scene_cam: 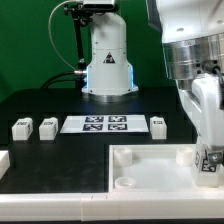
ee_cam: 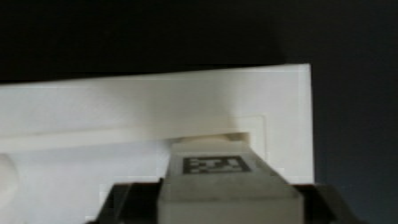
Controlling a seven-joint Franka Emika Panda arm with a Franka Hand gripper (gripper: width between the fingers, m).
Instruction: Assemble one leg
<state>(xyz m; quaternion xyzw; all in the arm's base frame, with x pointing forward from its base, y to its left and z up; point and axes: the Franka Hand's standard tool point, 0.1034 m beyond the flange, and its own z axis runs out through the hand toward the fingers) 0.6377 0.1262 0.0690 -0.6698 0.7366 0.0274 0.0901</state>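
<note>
White leg (ee_cam: 215, 166) is pinched in the end effector (ee_cam: 214, 195), held upright over the recessed panel's (scene_cam: 150, 165) corner socket.

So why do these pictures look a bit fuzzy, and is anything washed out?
Exterior view: soft overall, the arm nearest the camera blurred, and the white panel bright against the black table. Wrist view: the leg in the pincer is fuzzy close up, the panel pale and almost featureless.

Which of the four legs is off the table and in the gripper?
The leg at the exterior view's right, clamped in the gripper over the panel. The other three lie on the table beside the marker board.
</note>
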